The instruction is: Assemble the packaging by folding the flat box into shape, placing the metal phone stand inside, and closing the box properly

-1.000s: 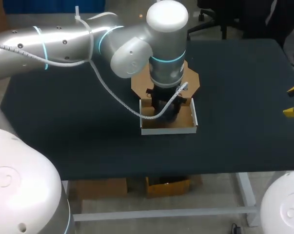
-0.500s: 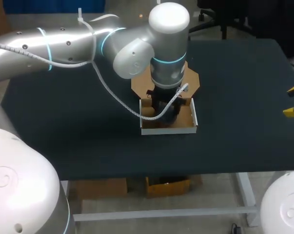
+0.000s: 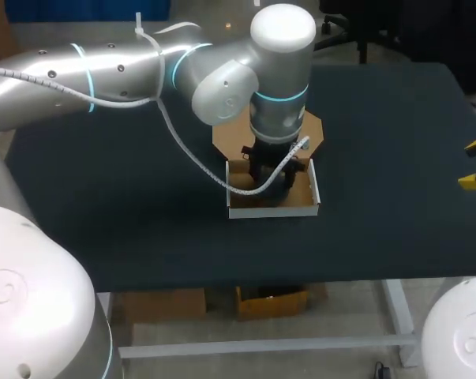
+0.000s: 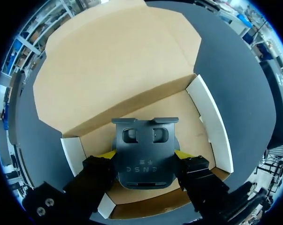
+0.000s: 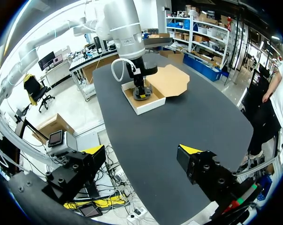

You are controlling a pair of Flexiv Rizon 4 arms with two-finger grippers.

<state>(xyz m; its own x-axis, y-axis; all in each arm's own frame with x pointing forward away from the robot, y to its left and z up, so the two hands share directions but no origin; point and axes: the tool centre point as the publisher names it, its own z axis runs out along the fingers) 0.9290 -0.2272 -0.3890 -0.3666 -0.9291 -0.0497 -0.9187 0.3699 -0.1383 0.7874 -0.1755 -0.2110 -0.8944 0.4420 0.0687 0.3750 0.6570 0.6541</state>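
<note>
box (image 3: 273,210) open, dead centre of frame | phone stand (image 4: 145,140) low inside it, left gripper (image 4: 145,155) pinching it from both sides | left arm (image 3: 103,71) enters upper left, wrist pointing straight down | right gripper (image 5: 142,150) parked at right edge, fingers spread wide

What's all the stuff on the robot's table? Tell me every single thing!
Brown cardboard box: one, brown inside and white outside, near the middle of the table, open, with its lid flap lying flat behind it.
Dark grey metal phone stand: one, dark grey, inside the box.
Dark table: one, nearly black, under everything.
Left arm: one, silver-white, reaches in from the left over the box, jaws shut on the stand from both sides.
Right arm: one, white, by the table's right side, yellow-tipped jaws open and holding nothing.
</note>
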